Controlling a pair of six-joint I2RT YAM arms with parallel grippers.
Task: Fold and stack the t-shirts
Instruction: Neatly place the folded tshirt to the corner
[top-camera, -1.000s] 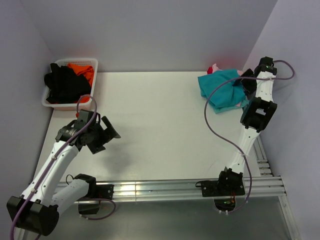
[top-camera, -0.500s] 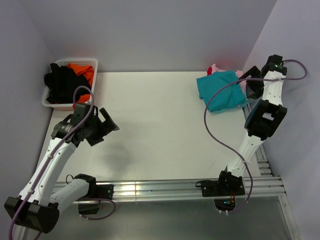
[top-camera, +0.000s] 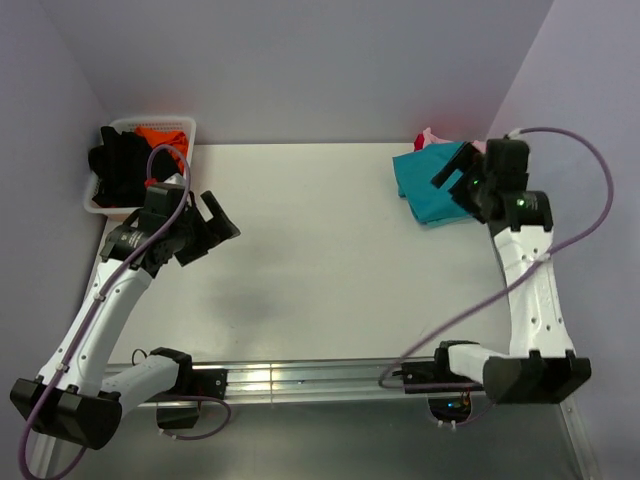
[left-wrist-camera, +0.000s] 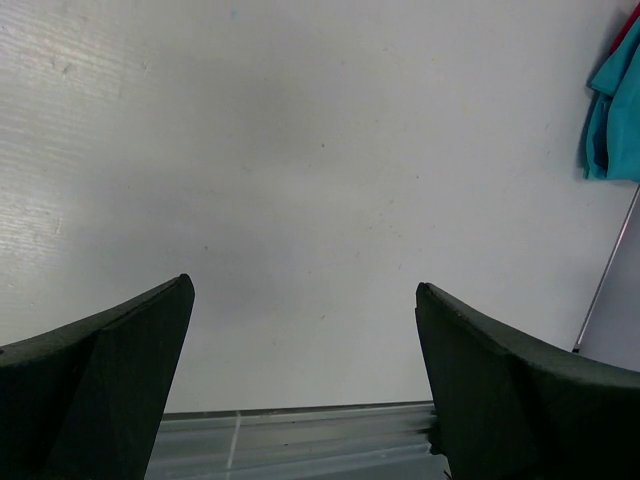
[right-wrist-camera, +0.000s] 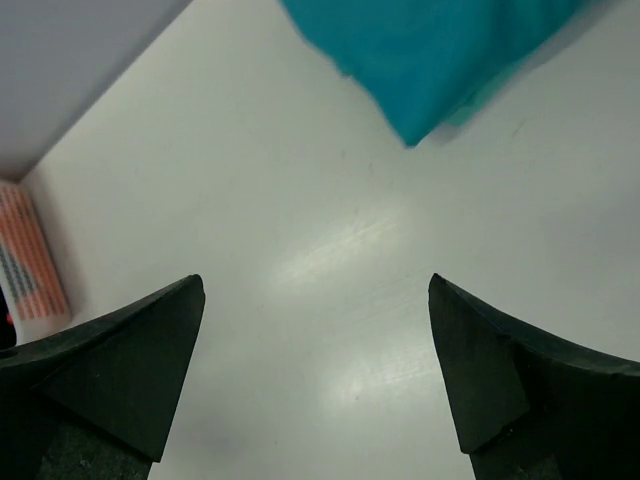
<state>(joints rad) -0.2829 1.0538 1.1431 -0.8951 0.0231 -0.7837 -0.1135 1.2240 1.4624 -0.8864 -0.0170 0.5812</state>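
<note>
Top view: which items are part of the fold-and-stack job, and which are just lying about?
Job:
- folded teal t-shirt, far right
- pink t-shirt, peeking out behind it

Lying about:
- white basket, far left
- black clothes and orange clothes inside it

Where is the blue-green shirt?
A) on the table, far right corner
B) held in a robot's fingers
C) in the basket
A: the shirt lies on the table in the far right corner, with nothing holding it.
</note>
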